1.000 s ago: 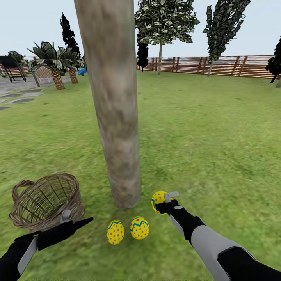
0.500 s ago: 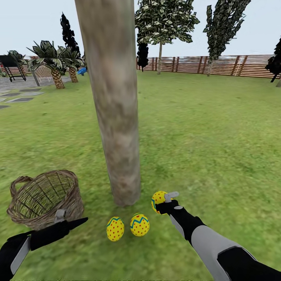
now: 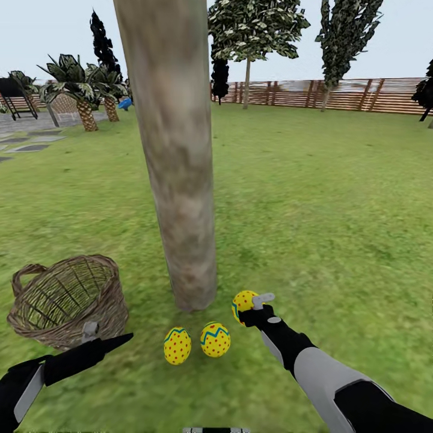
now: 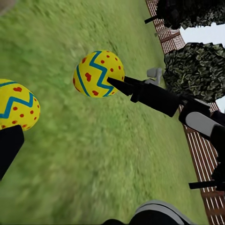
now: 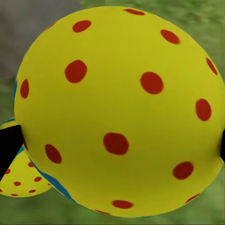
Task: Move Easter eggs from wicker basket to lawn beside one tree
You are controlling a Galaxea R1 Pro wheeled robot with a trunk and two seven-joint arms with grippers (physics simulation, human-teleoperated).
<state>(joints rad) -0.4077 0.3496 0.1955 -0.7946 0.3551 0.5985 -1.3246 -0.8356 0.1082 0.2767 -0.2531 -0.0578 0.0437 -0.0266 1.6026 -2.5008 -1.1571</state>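
Observation:
The thick pale tree (image 3: 180,180) rises mid-view from the lawn (image 3: 313,210). Two yellow Easter eggs (image 3: 177,346) (image 3: 214,340) lie on the grass just in front of its base. My right gripper (image 3: 249,304) is shut on a third egg (image 3: 242,302), low by the trunk's right side. In the right wrist view that egg (image 5: 122,112) sits between both black fingertips (image 5: 7,145). The left wrist view shows the held egg (image 4: 98,73) and a lying egg (image 4: 16,105). The wicker basket (image 3: 66,300) stands left of the tree and looks empty. My left gripper (image 3: 105,338) hangs open beside its near rim.
Short palms (image 3: 84,96) and grey paving slabs (image 3: 30,144) lie far left. A brown slatted fence (image 3: 337,95) with thin-trunked trees (image 3: 246,42) closes the back. Open grass stretches to the right of the trunk.
The camera has tilted down a little, so the whole picture sits higher. My left gripper has drawn back slightly from the basket's rim. The right gripper still holds its egg in place.

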